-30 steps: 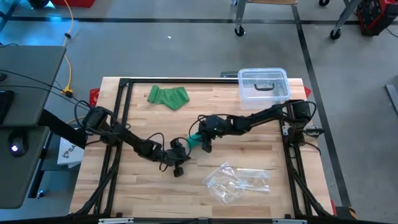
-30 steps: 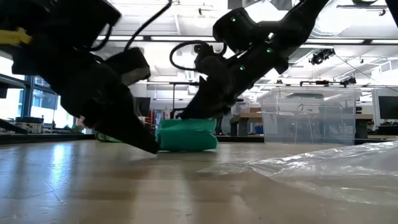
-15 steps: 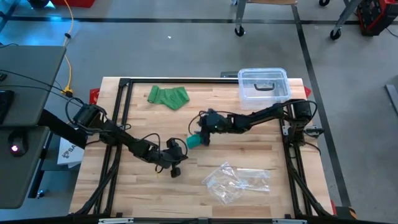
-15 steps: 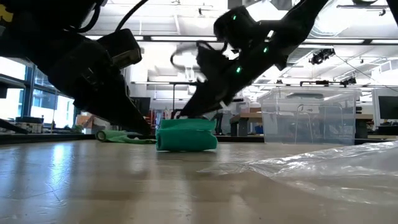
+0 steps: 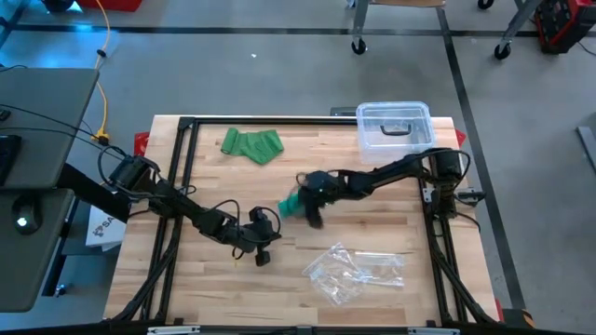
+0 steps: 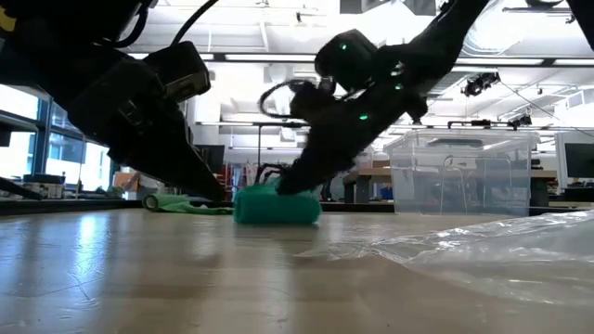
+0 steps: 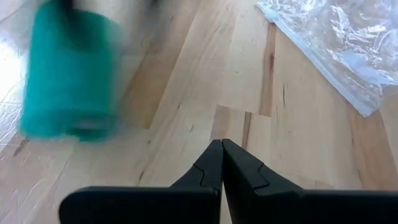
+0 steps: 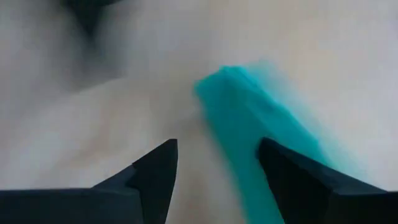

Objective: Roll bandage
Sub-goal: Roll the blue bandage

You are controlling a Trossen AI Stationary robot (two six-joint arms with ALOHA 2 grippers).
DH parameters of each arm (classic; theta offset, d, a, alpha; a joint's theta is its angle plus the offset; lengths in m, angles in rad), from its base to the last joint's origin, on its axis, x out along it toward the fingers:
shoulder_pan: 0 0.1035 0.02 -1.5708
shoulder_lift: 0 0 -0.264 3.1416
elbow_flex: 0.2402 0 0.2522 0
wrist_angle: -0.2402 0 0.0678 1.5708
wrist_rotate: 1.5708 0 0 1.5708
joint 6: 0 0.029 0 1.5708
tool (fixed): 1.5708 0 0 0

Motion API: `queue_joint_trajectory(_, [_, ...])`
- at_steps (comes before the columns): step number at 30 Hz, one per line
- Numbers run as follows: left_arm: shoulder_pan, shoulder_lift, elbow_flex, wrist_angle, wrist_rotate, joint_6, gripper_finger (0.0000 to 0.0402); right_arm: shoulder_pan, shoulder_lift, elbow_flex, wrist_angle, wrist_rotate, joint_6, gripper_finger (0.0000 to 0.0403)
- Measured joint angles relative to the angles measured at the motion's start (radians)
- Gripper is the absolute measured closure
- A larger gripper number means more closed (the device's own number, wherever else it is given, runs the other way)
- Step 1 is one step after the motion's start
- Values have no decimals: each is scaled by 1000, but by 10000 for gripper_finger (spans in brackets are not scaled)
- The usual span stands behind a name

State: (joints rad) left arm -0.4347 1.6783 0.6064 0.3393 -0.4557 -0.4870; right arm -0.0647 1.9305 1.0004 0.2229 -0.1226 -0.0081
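The fingers of the right gripper stand spread apart, 1 on each side of the teal bandage roll as the right wrist view shows it, and nothing is clamped between them; the low view has them low at the roll, though whether they touch it I cannot tell. The fingers of the left gripper are pressed tight together on nothing, poised over bare wood just beside the roll and a little nearer the front edge.

The roll lies on its side near the middle of the worktop, a compact cylinder with no loose tail that I can make out. That suggests the winding of this bandage is largely done, with perhaps a last tuck or placement left. A second, green bandage lies partly rolled, with a loose tail, near the back left of the worktop, well apart from both arms, so that piece is not being worked on now.
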Motion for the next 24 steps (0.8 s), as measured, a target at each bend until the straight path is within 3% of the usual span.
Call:
queue_joint_trajectory(2, [0, 0, 0, 0, -1, -2, 401, 0, 0, 0, 44, 249, 32, 185])
queue_joint_trajectory(3, [0, 0, 0, 0, -1, -2, 401, -1, 0, 0, 71, 292, 25, 188])
queue_joint_trajectory(8, [0, 0, 0, -6, -1, -6, 401, 7, -40, 10, 94, 137, -11, 192])
queue_joint_trajectory(13, [0, -9, 0, -13, -15, -18, 401, 6, -48, 8, 21, 133, 4, 192])
queue_joint_trajectory(19, [14, -108, 0, -95, -126, -55, 401, -1, -49, 8, -56, 149, 6, 192])
queue_joint_trajectory(24, [76, -192, 0, -204, -152, -62, 401, 11, -49, 8, -86, 149, -97, 192])
